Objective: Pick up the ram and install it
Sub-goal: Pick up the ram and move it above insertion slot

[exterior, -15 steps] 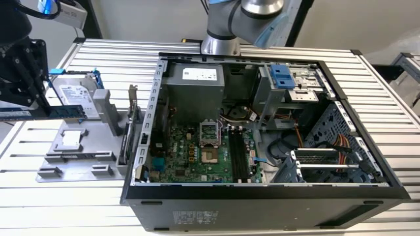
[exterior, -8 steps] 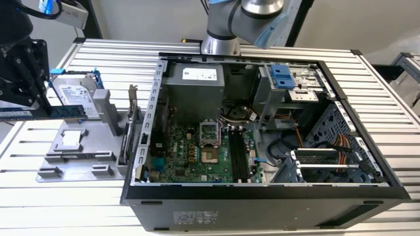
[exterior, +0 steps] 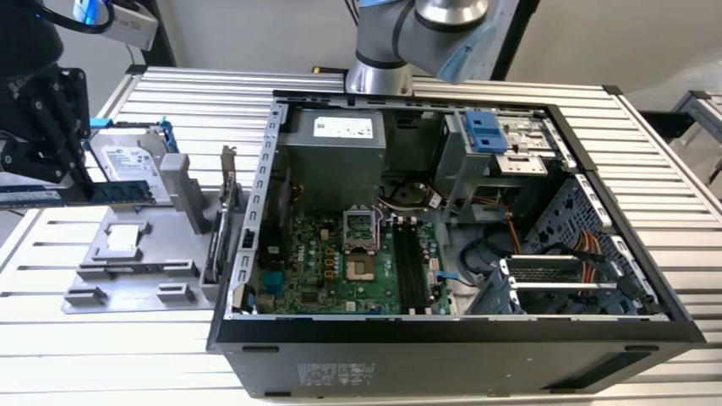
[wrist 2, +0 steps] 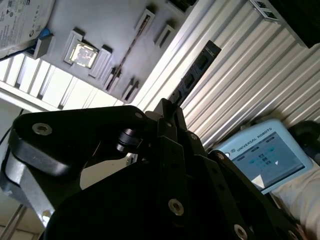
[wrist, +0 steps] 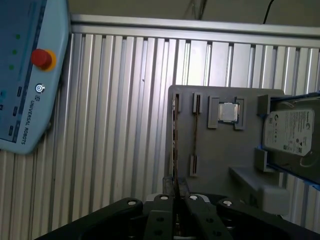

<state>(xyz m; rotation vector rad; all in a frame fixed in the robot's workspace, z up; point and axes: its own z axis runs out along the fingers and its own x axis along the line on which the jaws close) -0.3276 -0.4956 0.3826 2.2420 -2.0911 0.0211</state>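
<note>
One stick, one grip.

Exterior view: pincer [exterior: 79, 184] sits at the exterior view's left, outside the open case [exterior: 451, 338], clamped on the ram [exterior: 118, 191]. The stick juts out roughly level above the grey fixture [exterior: 124, 254], just beside the hard drive [exterior: 124, 161]. It's well apart from the memory slots [exterior: 408, 272] on the motherboard [exterior: 327, 262].

Second wrist view: fingers are shut near the middle of the ram [wrist 2: 197, 67], and both its ends overhang past the pincer [wrist 2: 170, 107]. Slatted table [wrist 2: 240, 75] lies beneath, teach pendant [wrist 2: 265, 155] off to one side.

First wrist view: ram [wrist: 175, 170] is seen edge-on, a thin line running straight out from the pincer [wrist: 175, 197]. It looks centred between the fingers, no visible skew. Fixture [wrist: 220, 150] lies below it.

My read: this is the carry leg. Middle grip plus overhang on both sides means leverage on a thin board, so slow moves and no wrist snaps. Hold that edge-on alignment; any twist here shows up as a misfit at the slot. Give the case wall margin.
</note>
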